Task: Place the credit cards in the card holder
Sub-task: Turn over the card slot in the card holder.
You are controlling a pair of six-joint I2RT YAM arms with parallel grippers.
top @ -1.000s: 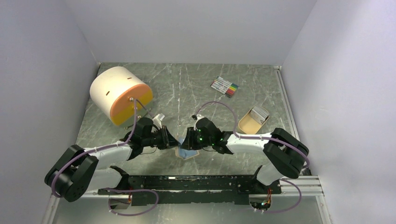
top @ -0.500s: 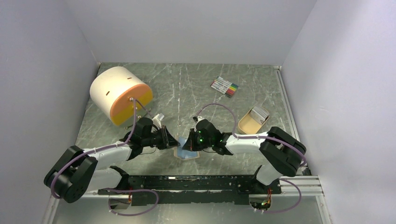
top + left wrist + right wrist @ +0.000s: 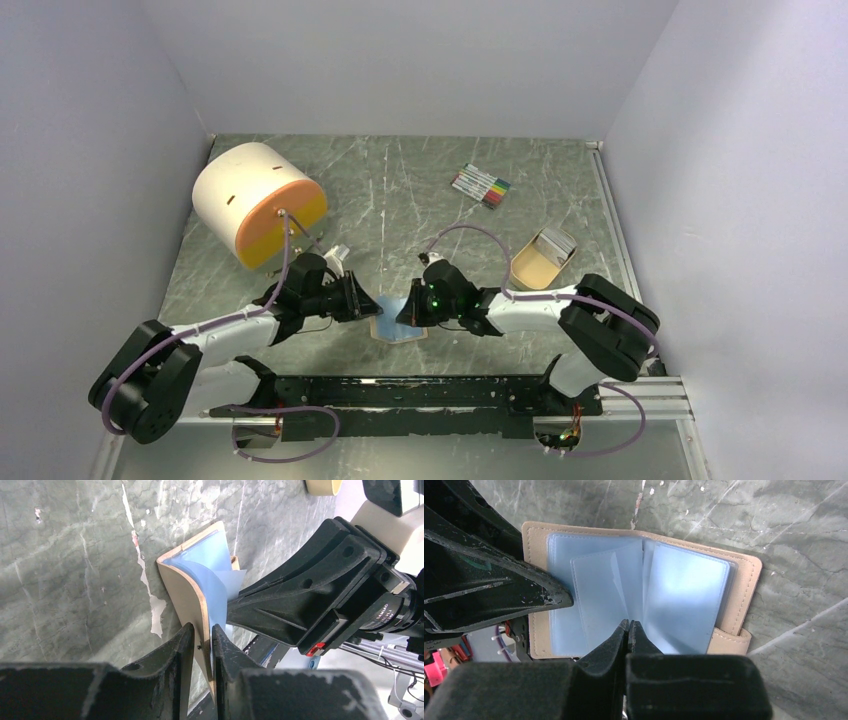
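Observation:
The card holder (image 3: 400,327) lies open between both arms, a tan folding wallet with pale blue sleeves (image 3: 684,595) and a snap tab (image 3: 730,641). My left gripper (image 3: 202,630) is shut on its tan left cover (image 3: 186,587), which stands bent upward. In the middle of the open holder my right gripper (image 3: 629,625) is shut, its tips pinching a thin sleeve (image 3: 596,597) that rises from the stack. From the left wrist view the right gripper's black finger (image 3: 300,595) reaches that lifted sleeve. The credit cards (image 3: 553,241) sit apart in a tan tray (image 3: 528,270) at the right.
A white and orange cylinder (image 3: 258,203) lies at the back left. A bundle of coloured marker pens (image 3: 481,186) lies at the back right. Grey walls close in the marbled table (image 3: 400,190) on three sides, and a black rail (image 3: 400,395) runs along its near edge.
The right gripper's jaws have shut on a sleeve at the holder's middle and lowered slightly. The left gripper stays on the cover, which has tipped up a little.

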